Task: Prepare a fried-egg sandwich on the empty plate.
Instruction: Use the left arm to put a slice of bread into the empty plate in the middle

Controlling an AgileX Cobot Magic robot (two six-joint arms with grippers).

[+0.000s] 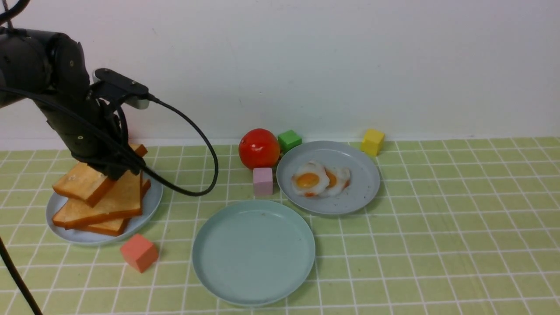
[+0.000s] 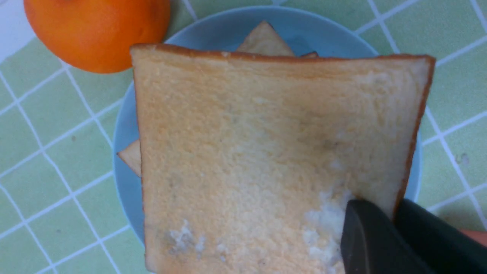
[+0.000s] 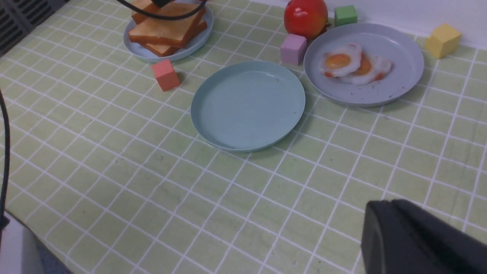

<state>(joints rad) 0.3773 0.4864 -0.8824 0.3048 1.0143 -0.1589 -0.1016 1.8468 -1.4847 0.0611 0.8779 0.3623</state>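
Opening step of the sandwich, picking up the first slice. The left fingers (image 2: 369, 239) were closed on one corner of the top toast (image 1: 83, 181), one above the crumb face and one beyond the crust. The slice sat tilted, its gripped side raised and its far side also lifted above the stack (image 1: 109, 208) in the left plate (image 1: 151, 201). The empty plate (image 1: 253, 251) lay bare at the front centre of the worktop (image 1: 437, 240), well apart from the toast and just in front of the egg plate (image 1: 358, 175), where two eggs (image 1: 310, 179) overlapped. No sandwich existed yet. The right fingers (image 3: 414, 236) showed only as a dark edge in the right wrist view, and they were nearly closed. The next move probably called for carrying the slice rightward and laying it flat in the empty plate. The corner grip risked letting the slice droop or twist.
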